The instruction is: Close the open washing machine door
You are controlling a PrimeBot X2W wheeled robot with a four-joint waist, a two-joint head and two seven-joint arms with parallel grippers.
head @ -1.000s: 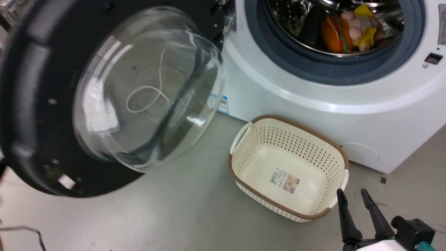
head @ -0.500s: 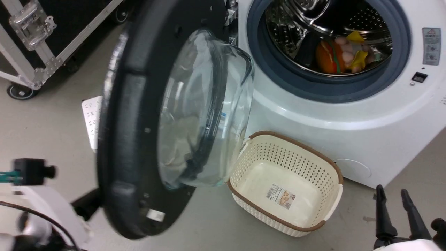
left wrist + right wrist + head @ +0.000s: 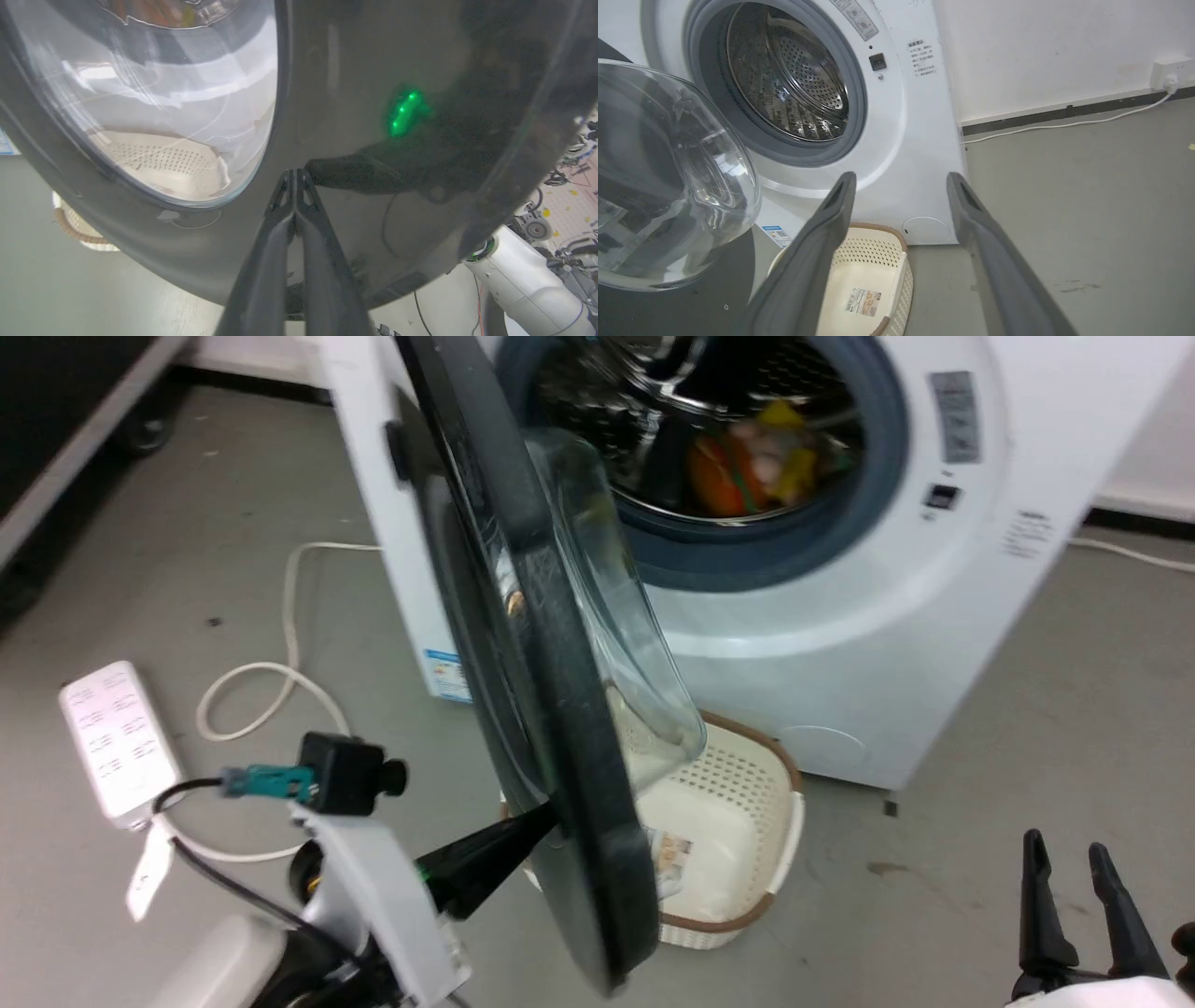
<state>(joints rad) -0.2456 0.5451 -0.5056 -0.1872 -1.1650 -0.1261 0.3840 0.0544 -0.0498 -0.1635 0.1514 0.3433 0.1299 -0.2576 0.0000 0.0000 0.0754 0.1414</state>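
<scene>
Fingers on the left gripper (image 3: 294, 173) are pinched right together with nothing between them, and the joined tips are poking straight into the outer face of the big round washing machine door with the glossy black rim (image 3: 373, 70). So it's pressed flat on the rim, just beside the edge of the clear window, not grabbing anything. From the head camera you can see that same gripper (image 3: 546, 817) coming in low and meeting the door (image 3: 560, 747) near its bottom.

The door itself stands about halfway, sticking out from the white front-loading washing machine (image 3: 840, 644) and nearly edge-on to the head view. Its bulging clear glass bowl (image 3: 616, 616) faces the drum mouth, well apart from the grey rubber ring, so it's not latched. Some orange and yellow stuff sits in the steel drum (image 3: 747, 457), too blurry to name.

Under the door's lower edge is a cream perforated plastic basket with a brown rim (image 3: 747, 803), on the grey floor right in front of the machine.

The right gripper (image 3: 1064, 847) hangs off to the side with its fingers spread and nothing in them, well clear of the door. A white power strip (image 3: 117, 737) and a looped white cable (image 3: 280, 681) lie on the floor on the robot's left.
</scene>
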